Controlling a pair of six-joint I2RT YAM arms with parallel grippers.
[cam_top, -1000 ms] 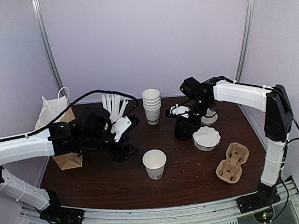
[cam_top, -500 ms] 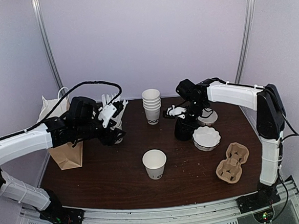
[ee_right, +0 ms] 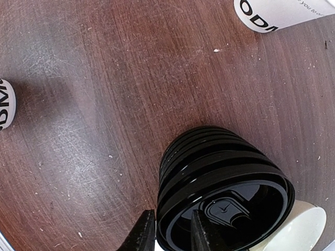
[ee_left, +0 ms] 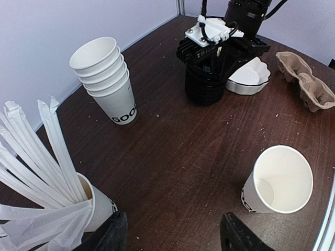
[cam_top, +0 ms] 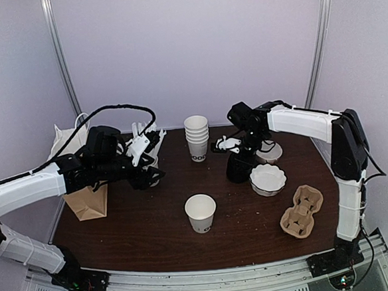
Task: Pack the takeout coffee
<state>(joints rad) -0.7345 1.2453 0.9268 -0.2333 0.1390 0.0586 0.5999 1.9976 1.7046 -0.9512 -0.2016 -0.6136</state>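
While the single paper cup (cam_top: 201,213) stood upright, open-mouthed and lidless at the 6 o'clock side of the dark wood-grain table (cam_top: 140,236), the relation that mattered lay at the right gripper (ee_right: 172,232). Its two fingers showed at 6 o'clock of the wrist view and straddled the near rim of the top black lid (ee_right: 230,209), one outside the rim and one over the recessed deck. They were set narrow, though whether they pressed on the plastic could not be told. That lid crowned the black lid stack (cam_top: 239,167), which sat at about 2 o'clock from the cup and well apart from it, so the right arm was plainly the nearer to the lid. The lid's axis ran vertical, with its sip tab facing up. The left gripper (ee_left: 178,238) hung wide and empty, its wrist view showing the cup at roughly 2 o'clock from its jaws and the straw cup (ee_left: 97,209) just beside them at 9 o'clock. The lids looked glossy, ribbed and thin, likely nested tight, so freeing one alone probably called for a pinch on the top rim only. The cup was matte white paper, tapered and light, with black lettering low on its side. Around it stood the nested cup stack (cam_top: 197,137), a moulded pulp cup carrier (cam_top: 301,211) and a brown paper bag (cam_top: 91,204).
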